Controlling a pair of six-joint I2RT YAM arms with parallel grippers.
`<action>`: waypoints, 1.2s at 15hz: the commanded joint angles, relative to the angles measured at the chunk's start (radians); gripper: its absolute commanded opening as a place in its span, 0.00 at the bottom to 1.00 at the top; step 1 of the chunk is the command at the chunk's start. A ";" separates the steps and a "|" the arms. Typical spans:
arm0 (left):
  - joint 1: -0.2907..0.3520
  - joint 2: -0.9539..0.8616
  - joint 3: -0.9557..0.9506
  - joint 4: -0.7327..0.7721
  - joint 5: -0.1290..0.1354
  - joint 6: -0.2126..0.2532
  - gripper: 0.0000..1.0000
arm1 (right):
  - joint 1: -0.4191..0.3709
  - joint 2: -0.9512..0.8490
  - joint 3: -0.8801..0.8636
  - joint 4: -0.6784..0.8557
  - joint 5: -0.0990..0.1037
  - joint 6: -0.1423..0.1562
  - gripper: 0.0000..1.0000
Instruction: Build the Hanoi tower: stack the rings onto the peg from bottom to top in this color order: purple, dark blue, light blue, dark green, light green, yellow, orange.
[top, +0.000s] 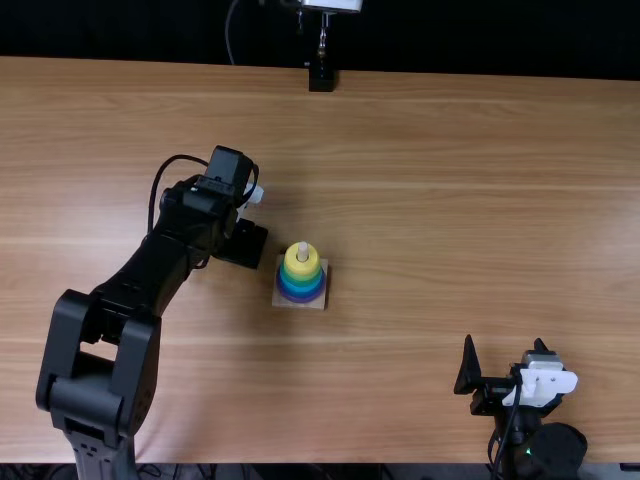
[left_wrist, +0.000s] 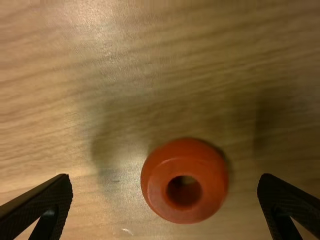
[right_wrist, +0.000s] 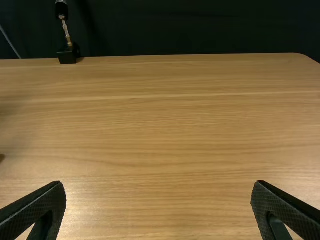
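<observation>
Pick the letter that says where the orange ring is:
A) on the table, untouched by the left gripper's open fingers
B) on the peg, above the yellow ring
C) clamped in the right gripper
A: the orange ring lies on the table, both left gripper fingers apart from it.

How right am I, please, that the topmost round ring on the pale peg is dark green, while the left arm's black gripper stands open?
The colour is wrong: in the top view, the topmost ring on the peg is yellow. The left gripper is open.

Rings on peg, base under, loose ring on tbl below L claw, L of peg
</observation>
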 joint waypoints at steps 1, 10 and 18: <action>0.011 0.007 0.031 -0.003 0.001 -0.033 1.00 | -0.009 -0.013 -0.077 -0.074 0.002 -0.001 1.00; 0.026 0.010 0.024 -0.003 -0.013 -0.018 0.18 | -0.009 -0.013 -0.077 -0.074 0.002 -0.001 1.00; 0.042 0.007 0.025 -0.018 -0.067 -0.018 0.00 | -0.009 -0.013 -0.077 -0.074 0.002 -0.001 1.00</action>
